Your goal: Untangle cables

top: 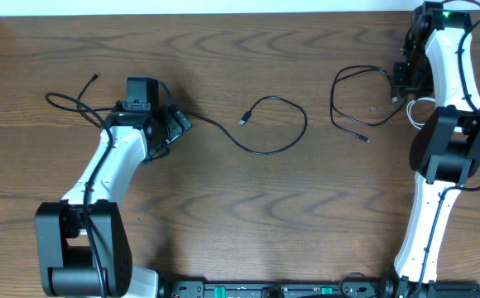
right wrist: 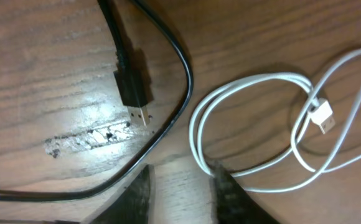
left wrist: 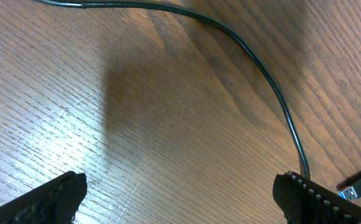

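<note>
A black cable point(top: 294, 136) loops across the table's middle, and one end runs to my left gripper point(top: 174, 124). More black cable point(top: 66, 103) lies left of that arm. In the left wrist view, the left gripper point(left wrist: 183, 199) stands wide open over bare wood. The black cable point(left wrist: 274, 87) passes by its right fingertip point(left wrist: 311, 199), with a blue-tipped plug point(left wrist: 358, 186) beside it. At the far right lies another black cable point(top: 348, 99), its plug point(right wrist: 134, 87) on the wood. My right gripper point(right wrist: 182, 196) is slightly open with nothing between. The coiled white cable point(right wrist: 255, 84) lies below its right finger.
The wooden table point(top: 223, 207) has a scuffed pale mark point(right wrist: 87, 138) near the black plug. The right arm point(top: 451, 149) covers part of the white cable from overhead. The table's back edge point(top: 223, 12) runs close behind the right gripper.
</note>
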